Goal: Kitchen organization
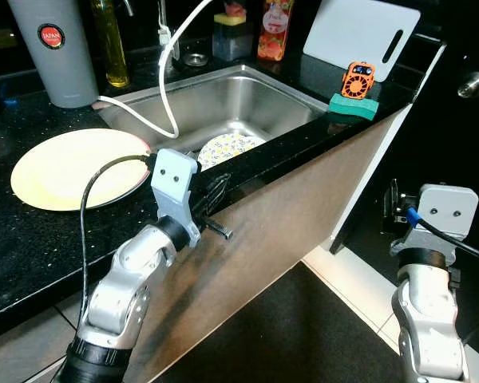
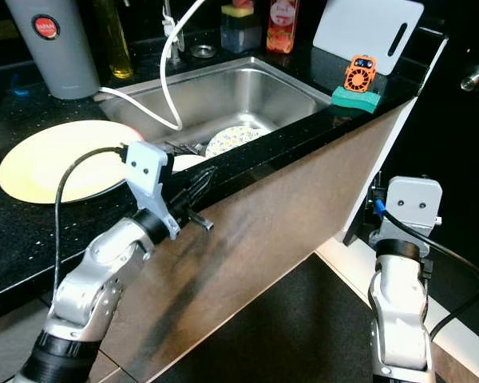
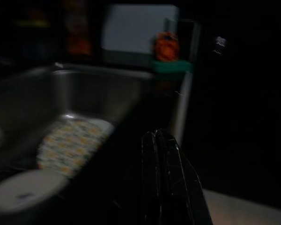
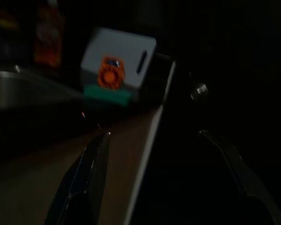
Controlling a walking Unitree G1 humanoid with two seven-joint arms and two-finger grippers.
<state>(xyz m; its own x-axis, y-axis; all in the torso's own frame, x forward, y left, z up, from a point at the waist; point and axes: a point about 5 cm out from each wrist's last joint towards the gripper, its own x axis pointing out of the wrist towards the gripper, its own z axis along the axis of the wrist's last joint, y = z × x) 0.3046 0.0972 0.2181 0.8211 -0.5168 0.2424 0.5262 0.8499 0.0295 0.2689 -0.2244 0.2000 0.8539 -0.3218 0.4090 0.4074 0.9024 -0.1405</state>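
A patterned plate (image 1: 231, 147) lies in the steel sink (image 1: 281, 89), next to a white dish (image 3: 23, 194). On the black counter to the left rests a big yellow plate (image 1: 70, 168). My left gripper (image 1: 219, 191) is shut and empty. It hovers at the counter's front edge, just before the sink, pointing to the right of the patterned plate (image 3: 72, 140). My right gripper (image 4: 154, 133) is open and empty, held low to the right of the cabinet's end, beside a dark door.
A white hose (image 1: 169, 80) loops into the sink. A grey canister (image 1: 56, 48) and an oil bottle (image 1: 112, 44) stand at the back left. At the right end are a green sponge (image 1: 353, 106), an orange gadget (image 1: 358, 80) and a white cutting board (image 1: 359, 32).
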